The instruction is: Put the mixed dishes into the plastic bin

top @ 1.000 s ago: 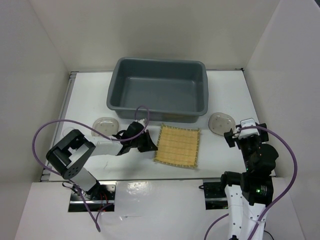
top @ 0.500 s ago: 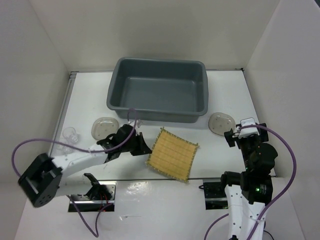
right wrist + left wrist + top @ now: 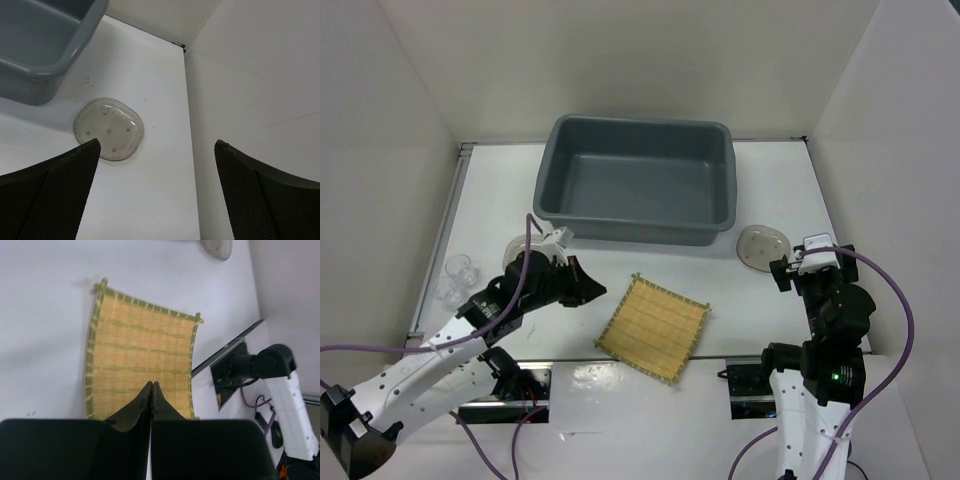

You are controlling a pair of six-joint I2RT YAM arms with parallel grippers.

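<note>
So the mat is lying flat in the lower middle of the overhead frame, turned so it sits like a diamond. Its lowest corner pokes out past the near edge of the table. It's outside the bin, which sits up at the top centre with nothing visible in it.

The left gripper is just off the mat's upper-left edge. Its jaws are clenched tight with no gap between the tips. In the wrist view those tips line up over the near part of the mat, but they're not touching the weave, they're floating well above it.

The right gripper is over on the right side of the frame with its jaws spread wide, holding nothing. The right-hand plate sits on the table just ahead of it, near the bin's corner but not touching.

The left-hand plate is near the bin's lower-left corner and partly covered by the left arm. The cup stands upright further left, close to the table's edge.
</note>
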